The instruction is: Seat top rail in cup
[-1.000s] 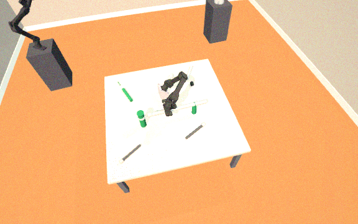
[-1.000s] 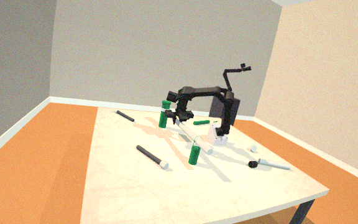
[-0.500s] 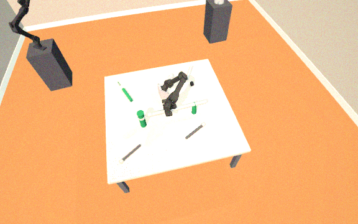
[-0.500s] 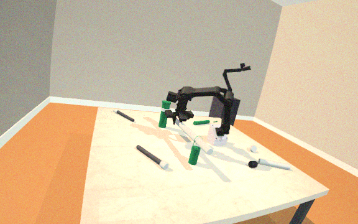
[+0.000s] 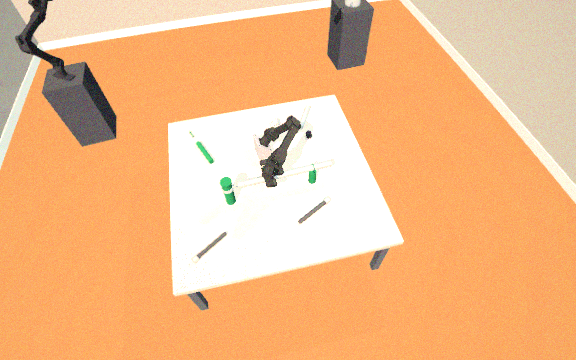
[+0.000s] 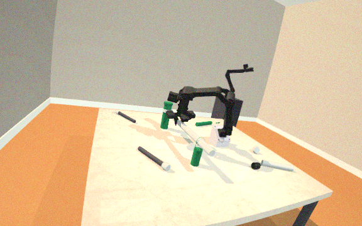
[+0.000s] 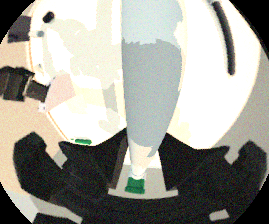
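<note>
The pale top rail (image 5: 300, 171) (image 6: 193, 133) (image 7: 152, 75) runs above the table, through the loop on the short green post (image 5: 312, 176) (image 6: 196, 156), toward the tall green post (image 5: 230, 197) (image 6: 164, 122) (image 7: 135, 185). The brace band (image 5: 228, 190) shows as a white ring below the post's green cap (image 5: 225, 181) (image 6: 168, 103). My gripper (image 5: 275, 176) (image 6: 181, 120) (image 7: 142, 128) is shut on the rail near its post end. In the wrist view the rail's far end meets a small white piece in front of the post. Whether the cut end is inside the cup cannot be told.
Dark rods (image 5: 313, 211) (image 6: 151, 154) (image 5: 211, 246) (image 6: 126, 117) with pale ends lie on the table. A green rod (image 5: 204, 152) (image 6: 203, 123) lies behind. A black round piece (image 5: 309, 134) (image 6: 256, 166) and a pale tube (image 6: 276, 166) lie beyond my arm's base.
</note>
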